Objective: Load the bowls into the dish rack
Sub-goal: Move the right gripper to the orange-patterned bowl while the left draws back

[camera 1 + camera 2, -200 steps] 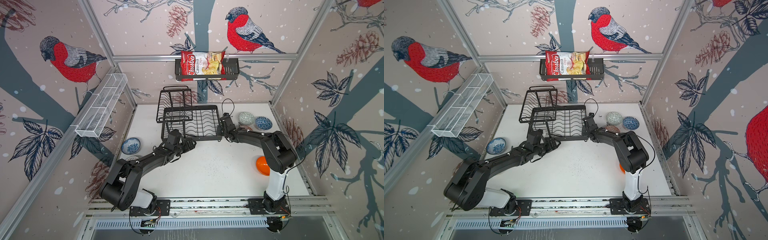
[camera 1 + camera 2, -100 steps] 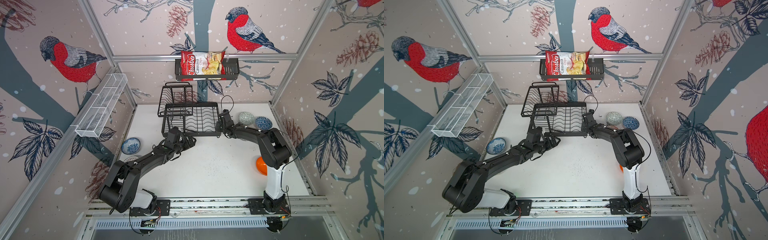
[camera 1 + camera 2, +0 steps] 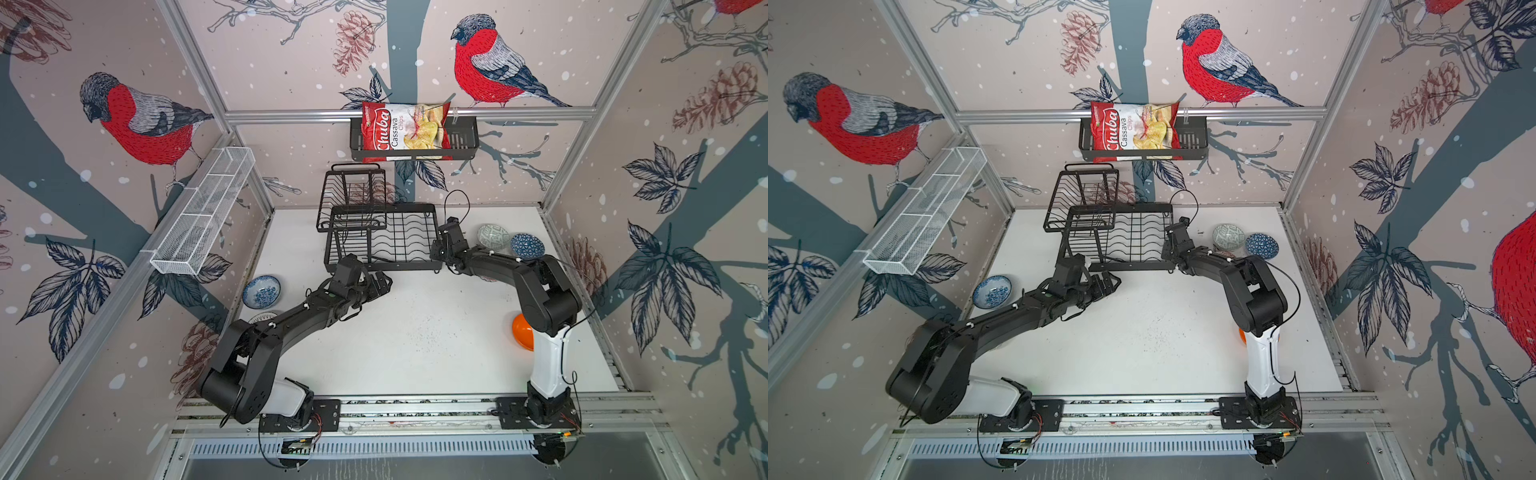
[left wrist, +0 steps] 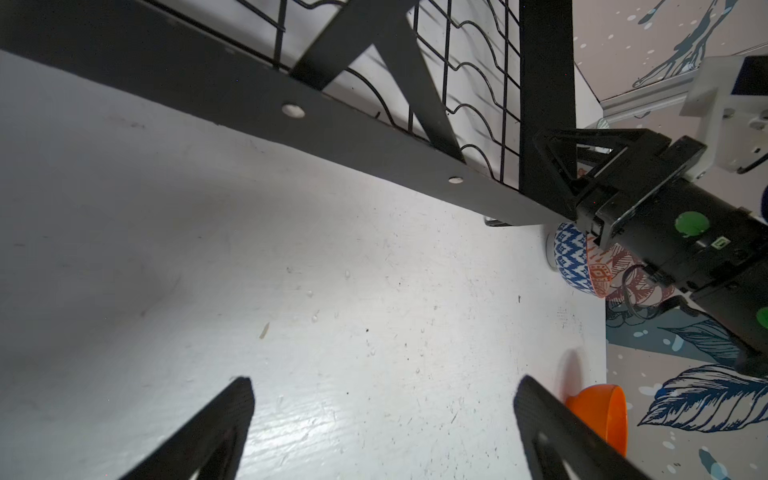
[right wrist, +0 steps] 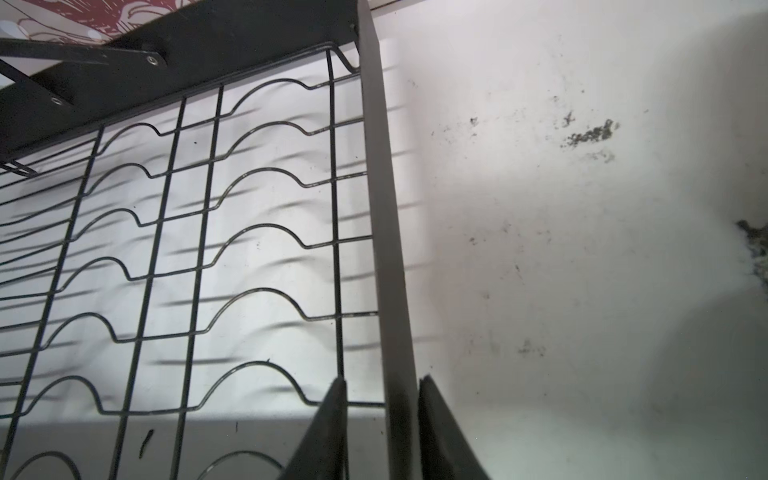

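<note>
dish rack (image 3: 384, 239) slid a little toward the table's (image 3: 415, 332) back edge; right gripper (image 5: 382, 380) jaws eased apart around its side rail.

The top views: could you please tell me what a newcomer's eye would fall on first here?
The big red-breasted birds on the walls strike first, then the red chips bag high on the back wall. On the table, the empty black dish rack stands at the back, the right tool straddling its right rim, with colourful bowls lying off to both sides.
</note>
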Controlling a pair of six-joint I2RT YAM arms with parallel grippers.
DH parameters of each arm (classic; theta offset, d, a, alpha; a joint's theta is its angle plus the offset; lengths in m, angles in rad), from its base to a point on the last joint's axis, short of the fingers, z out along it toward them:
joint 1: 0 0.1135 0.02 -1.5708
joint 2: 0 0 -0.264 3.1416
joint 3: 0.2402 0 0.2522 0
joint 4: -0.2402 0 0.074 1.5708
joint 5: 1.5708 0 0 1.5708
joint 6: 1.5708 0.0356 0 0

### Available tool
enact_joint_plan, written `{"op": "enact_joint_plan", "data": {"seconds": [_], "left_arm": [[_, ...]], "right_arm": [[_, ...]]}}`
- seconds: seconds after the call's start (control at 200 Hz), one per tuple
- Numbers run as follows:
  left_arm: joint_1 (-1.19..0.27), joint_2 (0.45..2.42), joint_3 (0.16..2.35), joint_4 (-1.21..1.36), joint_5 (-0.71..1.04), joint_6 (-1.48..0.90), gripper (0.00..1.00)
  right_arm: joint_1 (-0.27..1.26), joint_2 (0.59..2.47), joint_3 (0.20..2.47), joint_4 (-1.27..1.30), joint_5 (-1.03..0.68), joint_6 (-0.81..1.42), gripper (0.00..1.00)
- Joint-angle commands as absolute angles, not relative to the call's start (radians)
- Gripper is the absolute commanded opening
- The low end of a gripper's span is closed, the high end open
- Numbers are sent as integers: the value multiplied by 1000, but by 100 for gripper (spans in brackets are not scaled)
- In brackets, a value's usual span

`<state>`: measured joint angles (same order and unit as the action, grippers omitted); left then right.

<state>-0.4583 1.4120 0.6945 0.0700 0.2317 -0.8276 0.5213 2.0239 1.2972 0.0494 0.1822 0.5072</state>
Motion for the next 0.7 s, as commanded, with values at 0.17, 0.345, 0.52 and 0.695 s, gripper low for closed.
{"op": "enact_joint_plan", "data": {"seconds": [0.17,0.345,0.52,0.695], "left_arm": [[-458,1371,685,38,204,-795,98],[-458,1335,662,34,191,-787,98],[-459,1306,665,9,179,-762,98],[-459,1279,654,11,189,-736,98]], "right_arm": [[514,1980,1266,42,194,514,52],[512,1936,1224,74,214,521,64],[511,1908,1195,95,236,523,81],[509,1833,1121,157,280,502,100]]}}
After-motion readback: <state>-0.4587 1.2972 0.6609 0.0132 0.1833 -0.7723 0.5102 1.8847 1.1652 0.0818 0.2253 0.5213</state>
